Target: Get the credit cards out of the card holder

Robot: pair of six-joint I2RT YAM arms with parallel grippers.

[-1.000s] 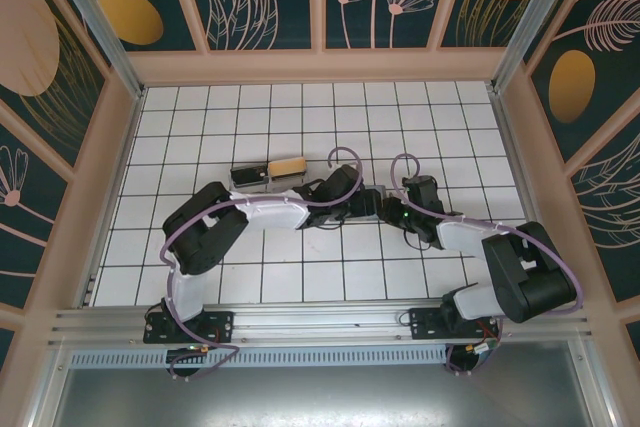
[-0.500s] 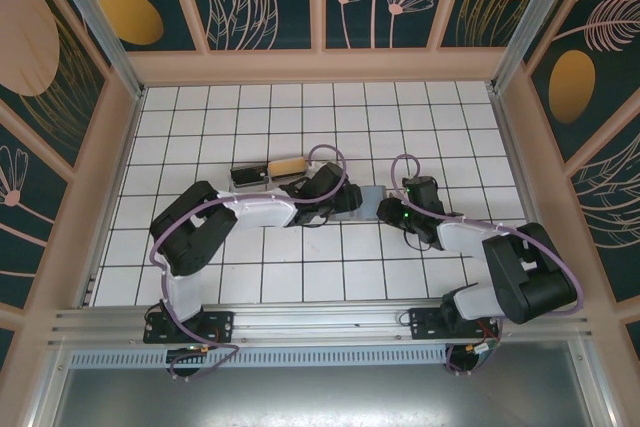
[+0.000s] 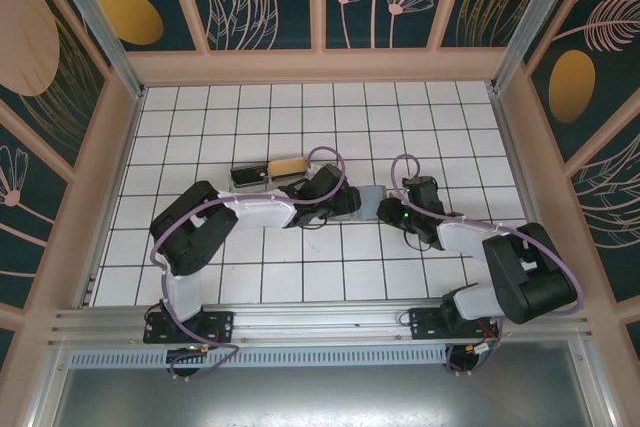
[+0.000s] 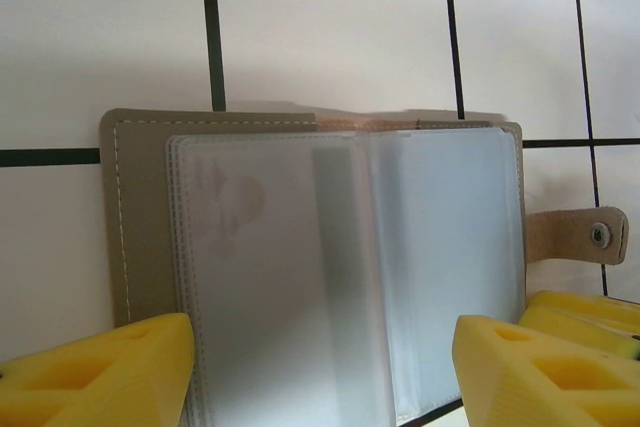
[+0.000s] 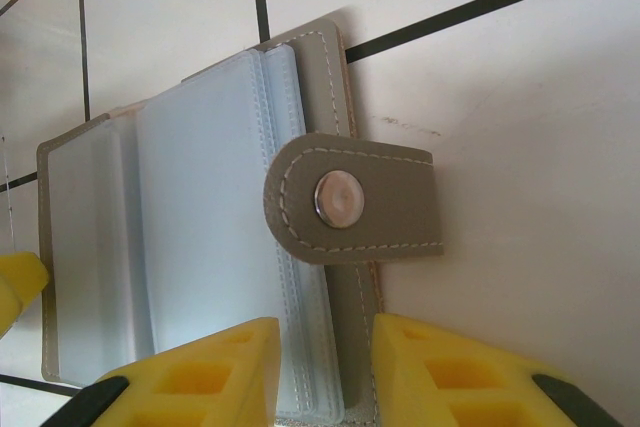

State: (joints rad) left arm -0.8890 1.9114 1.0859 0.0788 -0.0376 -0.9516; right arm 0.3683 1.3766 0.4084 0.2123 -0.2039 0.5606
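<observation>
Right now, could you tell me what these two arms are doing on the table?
They are working on the card holder, which lies open on the tiled table. The right gripper sits over its edge by the snap tab, jaws narrowly apart, seemingly steadying it. The left gripper is open wide, straddling the clear sleeves from the opposite side. Neither gripper holds anything, and the cloudy sleeves hide what is inside.

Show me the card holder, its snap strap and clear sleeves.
card holder (image 4: 135,217): left wrist view, tan cover.
snap strap (image 5: 342,197): right wrist view, on its stud.
clear sleeves (image 4: 440,247): left wrist view, right page.
</observation>
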